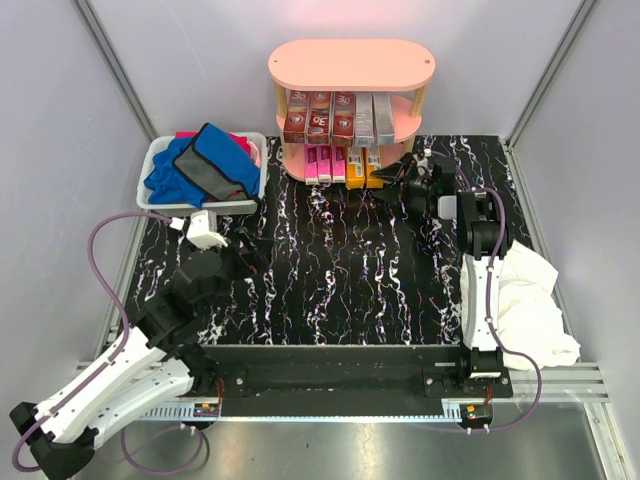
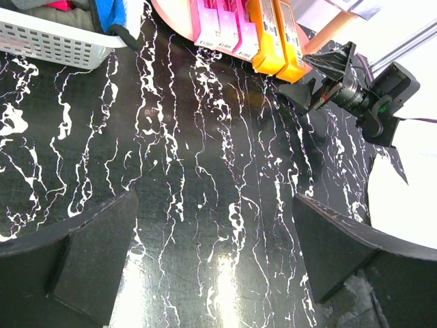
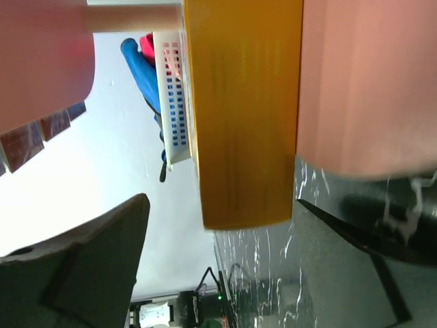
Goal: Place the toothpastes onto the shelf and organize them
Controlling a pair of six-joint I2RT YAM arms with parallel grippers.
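Observation:
The salmon-pink shelf (image 1: 350,65) stands at the back centre. Its middle tier holds dark red toothpastes (image 1: 320,115) and silver-grey ones (image 1: 373,117). Its bottom tier holds pink toothpastes (image 1: 325,162) and orange ones (image 1: 362,166). My right gripper (image 1: 395,172) is open at the bottom tier's right end. In the right wrist view an orange box (image 3: 242,116) lies just beyond the gripper (image 3: 220,205), its near end level with the fingertips (image 3: 102,253), not clamped. My left gripper (image 1: 250,255) is open and empty over the black mat (image 2: 215,205).
A white bin (image 1: 155,160) with blue and grey cloths (image 1: 205,165) stands left of the shelf. A white cloth (image 1: 525,300) lies at the right edge beside the right arm. The left wrist view shows pink boxes (image 2: 222,27), orange boxes (image 2: 276,37) and the right gripper (image 2: 334,75).

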